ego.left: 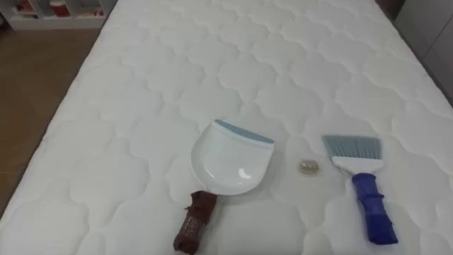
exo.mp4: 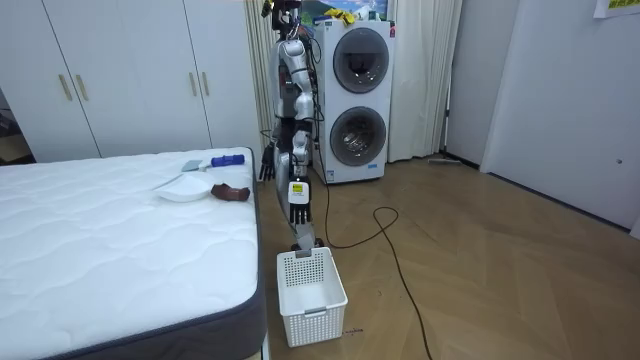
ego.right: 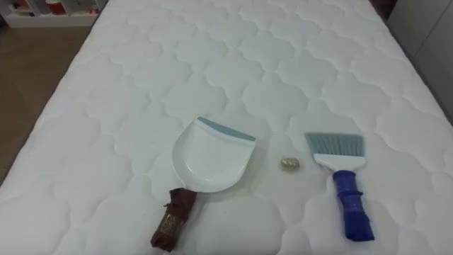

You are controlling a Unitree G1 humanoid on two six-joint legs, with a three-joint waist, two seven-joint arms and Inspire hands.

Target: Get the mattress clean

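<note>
Spreading across the room view's left, one bed (exo.mp4: pixel 100 240) with a white quilted mattress is the biggest thing about, with a wall of white wardrobe doors (exo.mp4: pixel 130 80) behind it. Two front-loading machines, one (exo.mp4: pixel 358 60) stacked on the other (exo.mp4: pixel 353 140), stand behind the robot, which is upright at the mattress edge, facing the bed. One white slatted basket (exo.mp4: pixel 312 295) sits on the wooden floor just beside its feet, close against the bed's corner. Three things lie near that edge of the mattress: one white dustpan (ego.left: pixel 230 159) with a brown handle on the robot's left, one brush (ego.left: pixel 361 184) with a blue handle on its right, and one small pale scrap (ego.left: pixel 308 166) between them, touching neither. The left hand (exo.mp4: pixel 297 198) hangs by the robot's side, fingers loose and straight, holding nothing. The right hand (exo.mp4: pixel 267 168) hangs on the far side; whether it is open I cannot tell.
</note>
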